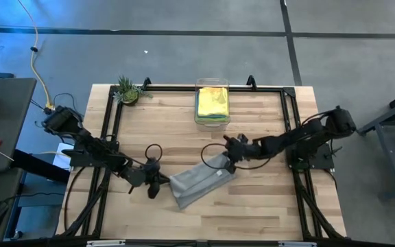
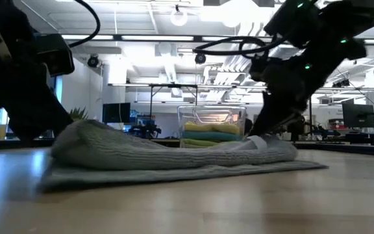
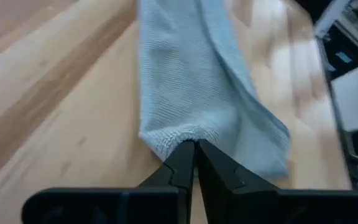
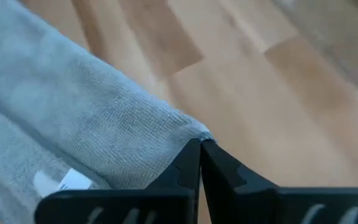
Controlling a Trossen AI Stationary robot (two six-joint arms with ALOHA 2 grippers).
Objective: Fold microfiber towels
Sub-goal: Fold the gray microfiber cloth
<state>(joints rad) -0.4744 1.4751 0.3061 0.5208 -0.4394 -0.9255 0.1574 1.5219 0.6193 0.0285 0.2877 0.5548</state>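
A grey microfiber towel (image 1: 199, 182) lies on the wooden table as a doubled-over strip, running from near left to far right. It shows as a long low hump in the low view (image 2: 174, 155), with a white label (image 2: 258, 142) near its right end. My left gripper (image 1: 160, 182) is shut at the strip's left end (image 3: 194, 149). My right gripper (image 1: 230, 163) is shut at its right end (image 4: 201, 146). More folded towels, yellow on top, lie stacked in a clear bin (image 1: 212, 103). My left gripper pinches the edge of the towel's left end (image 3: 178, 137) between its two fingers, slanting down from the table's left and lying along the strip. The rest of the towel lies on the table beyond the fingers. My right gripper pinches a corner of the towel's folded right end (image 4: 185, 129) between its two fingers, slanting down from the table's right. The towel runs away from the fingers and rests on the table.
The clear bin (image 2: 211, 127) stands at the far middle of the table. A small potted plant (image 1: 127, 90) sits at the far left corner. A black frame rail (image 1: 184, 89) runs around the table top. Bare wood lies near the front edge.
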